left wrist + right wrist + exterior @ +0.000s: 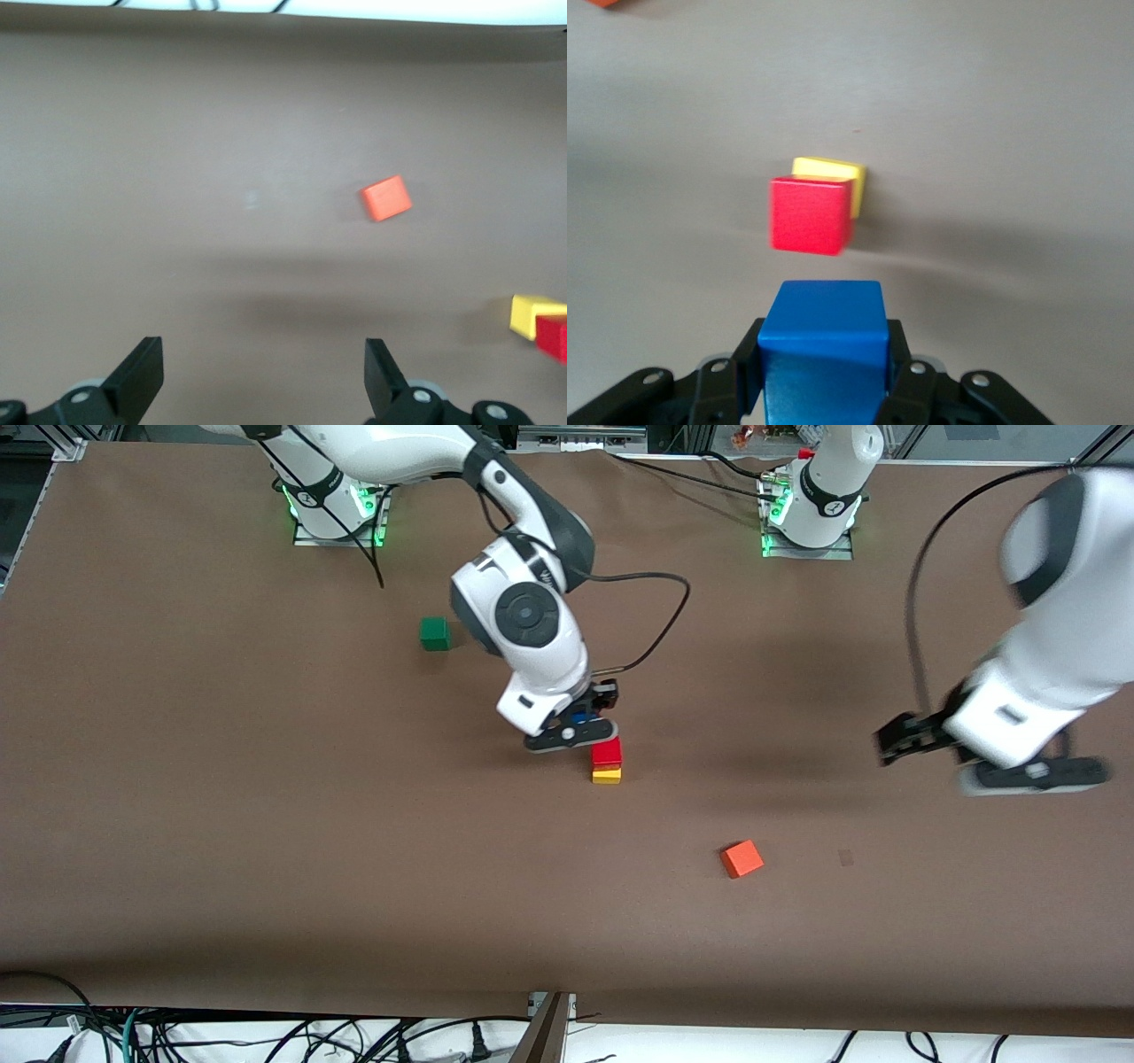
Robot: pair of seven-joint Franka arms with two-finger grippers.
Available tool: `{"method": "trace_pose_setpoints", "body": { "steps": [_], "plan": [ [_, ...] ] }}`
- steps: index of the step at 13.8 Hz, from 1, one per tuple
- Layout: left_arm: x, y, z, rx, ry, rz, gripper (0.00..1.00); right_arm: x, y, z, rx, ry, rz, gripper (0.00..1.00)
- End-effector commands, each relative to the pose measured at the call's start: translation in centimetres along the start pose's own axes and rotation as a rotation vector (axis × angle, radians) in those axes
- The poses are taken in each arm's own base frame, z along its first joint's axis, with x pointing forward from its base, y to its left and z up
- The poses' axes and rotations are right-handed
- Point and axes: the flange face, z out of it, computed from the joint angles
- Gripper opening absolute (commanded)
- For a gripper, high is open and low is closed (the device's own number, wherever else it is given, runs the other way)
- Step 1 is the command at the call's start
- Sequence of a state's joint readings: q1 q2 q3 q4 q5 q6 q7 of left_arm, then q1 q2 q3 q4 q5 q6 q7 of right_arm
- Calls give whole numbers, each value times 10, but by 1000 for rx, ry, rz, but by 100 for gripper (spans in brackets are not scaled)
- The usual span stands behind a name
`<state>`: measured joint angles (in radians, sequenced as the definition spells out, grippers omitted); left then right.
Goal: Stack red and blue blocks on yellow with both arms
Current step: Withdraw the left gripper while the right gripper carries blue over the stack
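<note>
The red block [607,752] sits on the yellow cube [607,776] in the middle of the table, its edges a little off the yellow's. My right gripper [588,714] is shut on the blue block [580,717] and holds it in the air well above the stack. In the right wrist view the blue block [822,341] fills the jaws, with the red block [811,215] and the yellow cube [833,170] below it. My left gripper [893,742] is open and empty over bare table toward the left arm's end. Its wrist view shows the yellow cube [530,315] and the red block [555,336] at the edge.
An orange-red cube [741,859] lies nearer the front camera than the stack, toward the left arm's end; it also shows in the left wrist view [386,197]. A green cube [434,634] lies near the right arm's base. The brown table [266,824] is bare around them.
</note>
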<state>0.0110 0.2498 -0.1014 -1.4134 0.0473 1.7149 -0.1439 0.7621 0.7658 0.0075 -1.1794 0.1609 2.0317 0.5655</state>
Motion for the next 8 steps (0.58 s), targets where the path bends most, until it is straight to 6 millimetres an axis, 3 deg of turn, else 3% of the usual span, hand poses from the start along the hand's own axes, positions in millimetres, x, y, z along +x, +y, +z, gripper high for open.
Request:
{"method": "trace_pose_setpoints", "body": {
  "steps": [1, 3, 6, 8],
  "plan": [
    [-17, -46, -19, -18, -32, 20, 100, 6, -15, 2, 18, 33, 4, 9],
    [-27, -55, -28, -16, -63, 5, 100, 3, -27, 11, 14, 48, 0, 9],
    [-40, -32, -34, -17, -110, 2, 100, 4, -28, 21, -22, 83, -30, 9],
    [-41, -36, -29, -15, -133, -19, 100, 6, -30, 22, -15, 97, -32, 9]
  ]
}}
